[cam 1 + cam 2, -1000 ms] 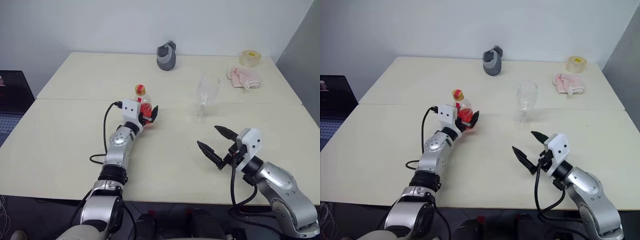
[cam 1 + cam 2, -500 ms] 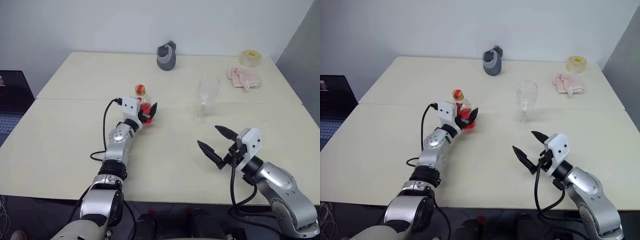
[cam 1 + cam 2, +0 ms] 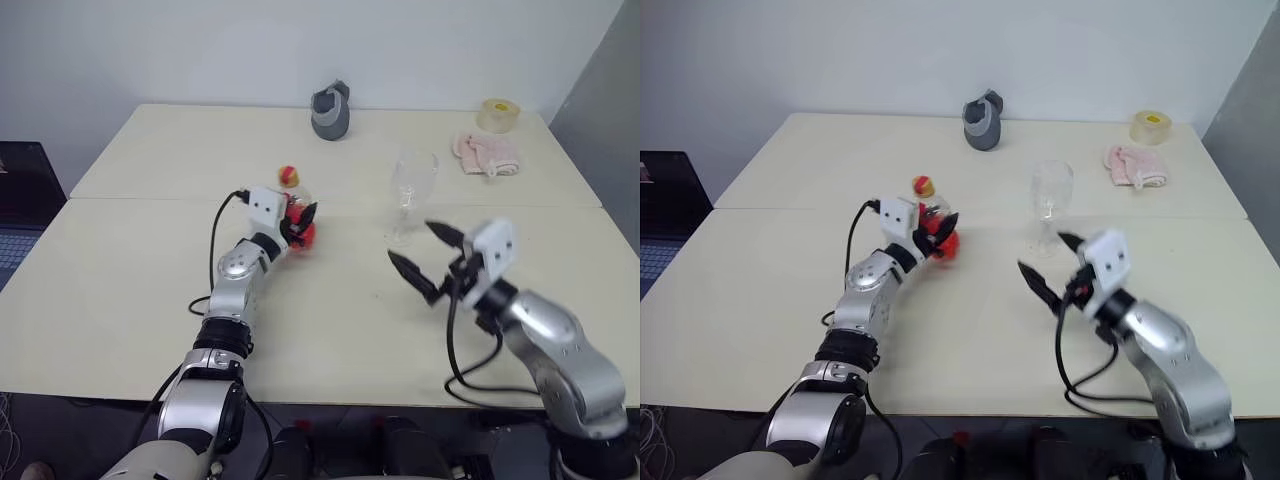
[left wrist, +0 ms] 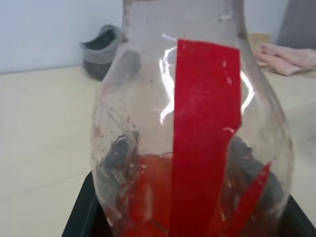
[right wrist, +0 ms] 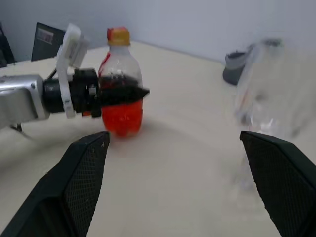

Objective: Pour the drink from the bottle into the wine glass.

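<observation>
The small clear plastic bottle (image 5: pixel 121 84) with a red label strip and a yellowish cap is held upright by the left gripper, just lifting off the pale cream table (image 3: pixel 130 290), its long axis vertical and its narrow neck pointing straight up. It is left of the table's middle, just on the near side of the seam that runs across the top from the left edge to the right edge. The bright red translucent drink (image 5: pixel 122 116) fills only its lower part.

The left gripper (image 3: pixel 300 222) has its two black fingers closed round the bottle's belly, one on each side, just above the level of the liquid; in the right wrist view the fingers (image 5: pixel 129 92) wrap the body while the bottle's base appears to be just leaving the table, though contact there is hard to confirm.

The tall clear stemmed wine glass (image 3: pixel 411 193) stands upright to the right of the bottle and well apart from it, near the same seam, with its round foot on the table and its bowl opening upward.

The right gripper (image 3: pixel 426 258) hovers above the table just on the near side of the glass, its black fingers spread wide with nothing between them.

Along the far edge lie a grey cup-like object (image 3: pixel 332 110) near the middle, a roll of yellowish tape (image 3: pixel 497 114) toward the far right corner, and a crumpled pink cloth (image 3: pixel 487 154) just in front of the tape.
</observation>
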`<move>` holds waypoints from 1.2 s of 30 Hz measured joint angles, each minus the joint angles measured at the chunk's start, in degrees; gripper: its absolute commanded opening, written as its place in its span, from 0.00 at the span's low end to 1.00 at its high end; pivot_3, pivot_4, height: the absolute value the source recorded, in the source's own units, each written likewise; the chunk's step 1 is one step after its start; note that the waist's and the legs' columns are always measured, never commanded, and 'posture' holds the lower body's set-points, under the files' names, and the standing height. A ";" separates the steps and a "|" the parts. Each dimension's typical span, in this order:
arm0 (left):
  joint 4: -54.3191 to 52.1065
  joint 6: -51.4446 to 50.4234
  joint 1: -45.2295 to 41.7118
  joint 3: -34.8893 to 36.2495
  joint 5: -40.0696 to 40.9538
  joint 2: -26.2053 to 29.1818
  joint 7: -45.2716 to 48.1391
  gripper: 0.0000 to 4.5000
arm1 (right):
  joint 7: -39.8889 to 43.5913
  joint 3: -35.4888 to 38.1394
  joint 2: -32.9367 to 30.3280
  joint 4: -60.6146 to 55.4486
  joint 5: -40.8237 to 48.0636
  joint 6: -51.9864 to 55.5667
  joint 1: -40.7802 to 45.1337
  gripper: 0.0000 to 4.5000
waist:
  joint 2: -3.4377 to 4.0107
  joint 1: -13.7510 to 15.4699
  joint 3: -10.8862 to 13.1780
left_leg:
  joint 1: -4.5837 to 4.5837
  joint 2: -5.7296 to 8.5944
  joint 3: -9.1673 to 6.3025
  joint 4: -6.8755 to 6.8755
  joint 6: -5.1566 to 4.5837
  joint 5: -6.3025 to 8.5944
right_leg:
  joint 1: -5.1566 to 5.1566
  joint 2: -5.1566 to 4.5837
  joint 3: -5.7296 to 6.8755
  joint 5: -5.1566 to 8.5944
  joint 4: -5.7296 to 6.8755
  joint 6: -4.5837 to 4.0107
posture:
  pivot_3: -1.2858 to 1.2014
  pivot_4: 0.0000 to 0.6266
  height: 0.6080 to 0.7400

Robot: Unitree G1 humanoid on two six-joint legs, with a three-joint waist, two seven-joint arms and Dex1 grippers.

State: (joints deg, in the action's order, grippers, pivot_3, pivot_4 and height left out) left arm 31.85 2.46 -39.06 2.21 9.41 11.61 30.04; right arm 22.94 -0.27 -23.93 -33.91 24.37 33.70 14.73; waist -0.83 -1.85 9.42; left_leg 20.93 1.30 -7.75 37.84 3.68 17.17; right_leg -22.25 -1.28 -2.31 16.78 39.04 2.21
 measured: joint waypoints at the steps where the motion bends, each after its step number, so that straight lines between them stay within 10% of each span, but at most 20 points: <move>1: -2.32 -2.06 -0.13 -0.76 0.67 0.21 1.94 0.43 | -0.58 -0.48 0.98 1.06 0.64 1.85 4.16 1.00 | -0.01 0.01 0.00 | 0.01 -0.02 -0.01 -0.01 0.01 -0.01 | -0.01 0.00 0.01 0.00 0.00 -0.01 | 0.52 0.24 1.00; 9: -4.51 -6.79 -4.81 -5.76 0.79 1.44 12.13 0.42 | -2.41 -2.36 8.33 12.31 3.18 11.43 25.07 1.00 | 0.01 -0.01 0.01 | 0.08 0.02 -0.03 -0.04 0.04 -0.02 | -0.08 -0.08 -0.02 0.00 -0.06 -0.02 | 0.52 0.24 1.00; 23: -4.14 -6.16 -5.68 -6.66 1.11 -0.14 18.42 0.42 | -4.52 0.01 11.63 18.83 6.37 19.28 29.91 1.00 | 0.04 -0.12 0.02 | 0.13 0.01 -0.07 -0.03 -0.03 0.02 | -0.17 -0.08 -0.04 -0.01 0.00 -0.02 | 0.52 0.24 1.00; 33: -4.78 -6.42 -5.67 -6.68 1.12 -0.48 18.79 0.42 | -5.13 0.81 12.21 20.25 6.14 18.37 30.71 0.31 | 0.04 -0.15 0.03 | 0.13 0.01 -0.08 -0.04 -0.03 0.01 | -0.18 -0.09 -0.06 0.00 0.00 -0.02 | 0.52 0.24 1.00; 36: -5.57 -7.24 -5.46 -6.67 1.12 -0.49 18.58 0.42 | -5.31 0.77 12.28 20.14 6.11 18.39 30.71 0.27 | 0.04 -0.15 0.03 | 0.13 0.01 -0.09 -0.04 -0.03 0.01 | -0.18 -0.09 -0.05 -0.01 0.00 -0.02 | 0.52 0.24 1.00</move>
State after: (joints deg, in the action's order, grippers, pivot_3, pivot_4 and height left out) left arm 26.28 -4.78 -44.52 -4.46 10.53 11.13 48.61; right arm 17.62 0.50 -11.65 -13.77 30.49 52.09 45.44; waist -0.79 -2.00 9.45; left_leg 21.06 1.31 -7.84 37.80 3.65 17.18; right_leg -22.43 -1.37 -2.36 16.77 39.04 2.19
